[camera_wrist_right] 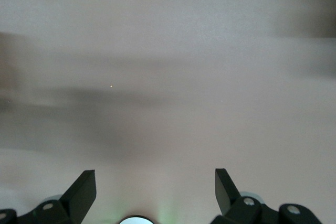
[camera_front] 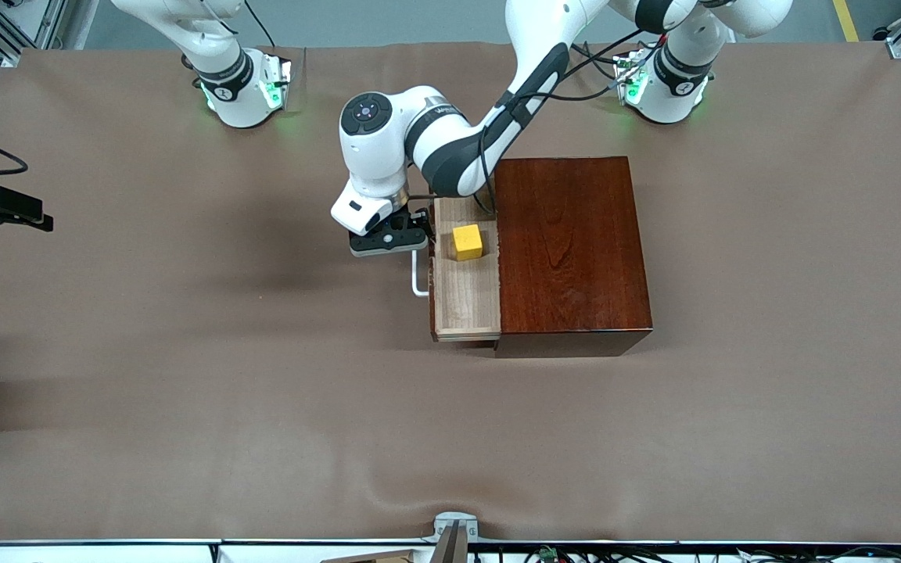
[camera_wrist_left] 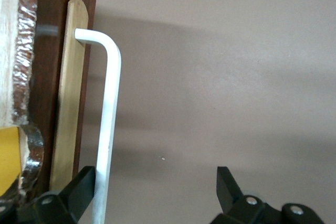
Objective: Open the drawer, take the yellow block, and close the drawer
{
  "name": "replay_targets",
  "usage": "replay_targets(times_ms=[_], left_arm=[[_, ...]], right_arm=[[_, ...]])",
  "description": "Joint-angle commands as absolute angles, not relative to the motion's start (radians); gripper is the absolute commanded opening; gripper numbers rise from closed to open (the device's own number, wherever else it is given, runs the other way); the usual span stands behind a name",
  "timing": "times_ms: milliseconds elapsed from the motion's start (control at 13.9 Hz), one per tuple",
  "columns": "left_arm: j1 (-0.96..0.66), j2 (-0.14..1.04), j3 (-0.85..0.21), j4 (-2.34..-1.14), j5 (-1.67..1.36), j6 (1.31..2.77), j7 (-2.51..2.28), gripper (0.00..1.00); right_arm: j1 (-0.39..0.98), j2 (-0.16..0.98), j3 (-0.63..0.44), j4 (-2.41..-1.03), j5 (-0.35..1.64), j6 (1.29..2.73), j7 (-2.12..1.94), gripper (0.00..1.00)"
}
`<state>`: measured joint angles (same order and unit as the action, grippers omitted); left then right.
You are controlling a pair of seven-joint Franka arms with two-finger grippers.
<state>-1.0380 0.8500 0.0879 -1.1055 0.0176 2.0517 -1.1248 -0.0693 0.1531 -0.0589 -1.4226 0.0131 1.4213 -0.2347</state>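
Since the left arm's wrist covers the farther end of the drawer, we only see part of its pale wood floor; the rest sits inside the wooden box. Drawer is pulled partway out toward the right arm's end of the table. Yellow block lies inside it on the pale wood, a small matte cube; in the left wrist view only a yellow sliver shows at the frame edge. Handle is a white U-shaped bar, round in section, smooth; its farther end is hidden under the left gripper. Left gripper is spread wide, one finger just beside the handle, the other well apart over bare table; nothing held. Box is glossy reddish-brown with visible grain. Table cover is matte brown, slightly wrinkled. Right gripper is spread apart over bare table, empty; we see that arm's base and gripper in the front view, waiting.
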Motion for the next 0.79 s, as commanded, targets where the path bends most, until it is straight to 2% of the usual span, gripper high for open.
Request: replay_targets(times_ms=[0, 577, 721], left_arm=[[-1.046, 0.893, 0.097, -1.017, -0.002, 2.092, -1.137, 1.00], [-1.043, 0.812, 0.095, -1.019, 0.000, 1.922, -1.137, 1.00], [-1.032, 0.741, 0.107, -1.019, 0.003, 1.850, -1.131, 1.00]], right_arm=[[-0.086, 0.153, -0.046, -1.411, -0.003, 1.419, -0.227, 1.00], [-0.083, 0.153, -0.046, -1.414, 0.000, 1.414, -0.166, 1.00], [-0.068, 0.153, -0.043, -1.416, 0.008, 1.405, -0.059, 1.00]])
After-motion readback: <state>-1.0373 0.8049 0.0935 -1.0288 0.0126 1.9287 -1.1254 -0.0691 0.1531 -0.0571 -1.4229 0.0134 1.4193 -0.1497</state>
